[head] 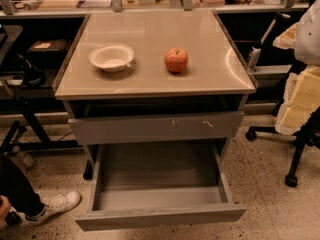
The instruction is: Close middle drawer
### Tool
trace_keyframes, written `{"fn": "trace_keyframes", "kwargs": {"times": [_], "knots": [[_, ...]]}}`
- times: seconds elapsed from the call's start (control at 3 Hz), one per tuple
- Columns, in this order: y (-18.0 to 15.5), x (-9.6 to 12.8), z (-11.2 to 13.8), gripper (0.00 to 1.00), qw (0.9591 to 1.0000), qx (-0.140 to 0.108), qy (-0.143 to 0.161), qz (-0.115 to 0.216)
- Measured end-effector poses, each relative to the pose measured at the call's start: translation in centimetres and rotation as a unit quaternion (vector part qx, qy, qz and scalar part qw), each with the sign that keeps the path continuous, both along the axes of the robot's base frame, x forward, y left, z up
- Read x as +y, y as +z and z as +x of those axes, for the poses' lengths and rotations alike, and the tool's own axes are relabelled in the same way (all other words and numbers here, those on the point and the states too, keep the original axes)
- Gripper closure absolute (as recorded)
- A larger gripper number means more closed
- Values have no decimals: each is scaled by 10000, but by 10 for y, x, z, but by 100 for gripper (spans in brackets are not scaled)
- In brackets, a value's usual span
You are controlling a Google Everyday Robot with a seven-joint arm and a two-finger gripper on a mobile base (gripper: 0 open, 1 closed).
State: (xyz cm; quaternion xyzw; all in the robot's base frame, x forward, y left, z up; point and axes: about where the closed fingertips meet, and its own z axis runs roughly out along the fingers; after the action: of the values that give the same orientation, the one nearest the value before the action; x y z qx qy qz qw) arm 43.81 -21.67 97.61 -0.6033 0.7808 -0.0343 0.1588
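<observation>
Middle drawer (160,176) sits pulled far out, low on the cabinet (150,84), under the scratched drawer front (155,128). Prob. light, stiff, slides easy on its rails. Flat front, no handle, so nothing to grab: best to push flat on the front's centre. Gripper is at the right edge of view, claw fully open; how high the arm holds it against the tabletop can't be told.

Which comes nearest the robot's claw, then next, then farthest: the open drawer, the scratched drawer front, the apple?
The claw is only at the right edge of this camera view, so ranked from the camera instead:
1. Open middle drawer, pulled out, lowest in view.
2. Scratched drawer front, above it.
3. Apple, on the tabletop, right of centre.
</observation>
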Motion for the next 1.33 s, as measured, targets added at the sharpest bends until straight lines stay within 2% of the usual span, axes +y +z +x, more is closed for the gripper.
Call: {"fn": "trace_keyframes", "kwargs": {"times": [0.33, 0.67, 1.33], "knots": [[0, 0, 0, 0, 10000, 0, 0, 0], [0, 0, 0, 19, 10000, 0, 0, 0], [0, 0, 0, 64, 10000, -1, 0, 0]]}}
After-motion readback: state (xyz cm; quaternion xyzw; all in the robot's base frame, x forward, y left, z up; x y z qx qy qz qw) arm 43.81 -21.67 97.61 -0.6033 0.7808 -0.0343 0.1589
